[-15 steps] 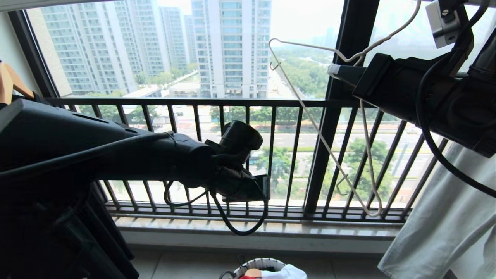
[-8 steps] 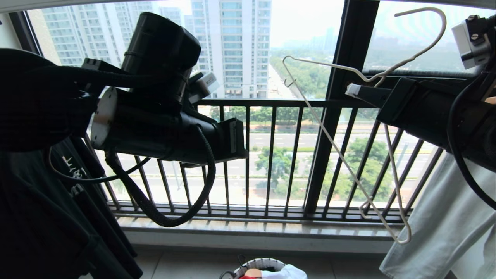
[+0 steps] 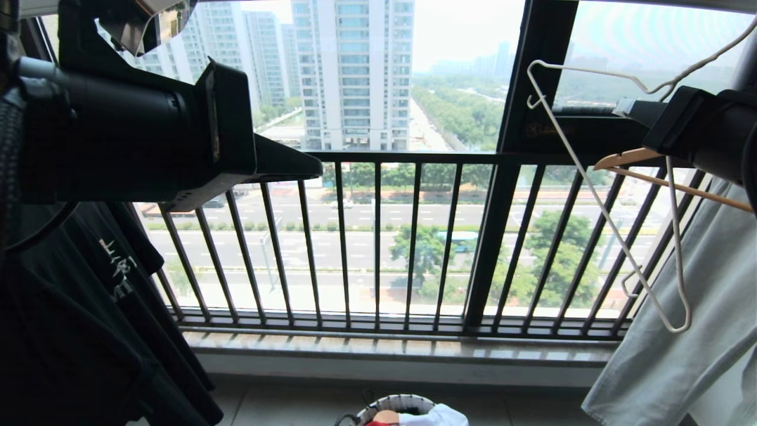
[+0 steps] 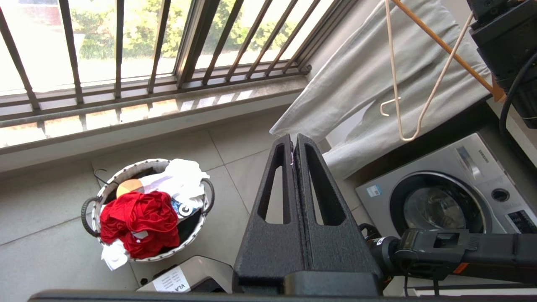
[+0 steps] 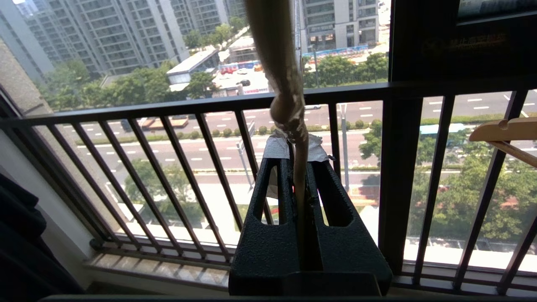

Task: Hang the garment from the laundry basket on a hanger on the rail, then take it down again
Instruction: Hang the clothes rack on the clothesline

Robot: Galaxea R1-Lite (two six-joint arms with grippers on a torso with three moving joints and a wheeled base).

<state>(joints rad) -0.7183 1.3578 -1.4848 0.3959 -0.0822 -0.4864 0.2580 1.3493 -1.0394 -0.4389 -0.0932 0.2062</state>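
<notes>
Right hand (image 5: 295, 167) is clamping the bare white hanger (image 3: 609, 195) by its neck near the window railing (image 3: 378, 157), left hand (image 4: 294, 147) is hovering closed and empty, garment (image 4: 140, 222) is lying in the laundry basket (image 4: 102, 188); hanger is risking snagging a bar.

Grey tiled floor (image 4: 50, 218) carries laundry basket (image 4: 110, 183); washing machine (image 4: 444, 197) stands well apart from basket.

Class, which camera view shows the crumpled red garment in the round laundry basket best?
The left wrist view: the crumpled red garment lies fully visible in the round white-rimmed laundry basket. The head view catches only a red sliver at its bottom edge; the right wrist view shows none.
</notes>
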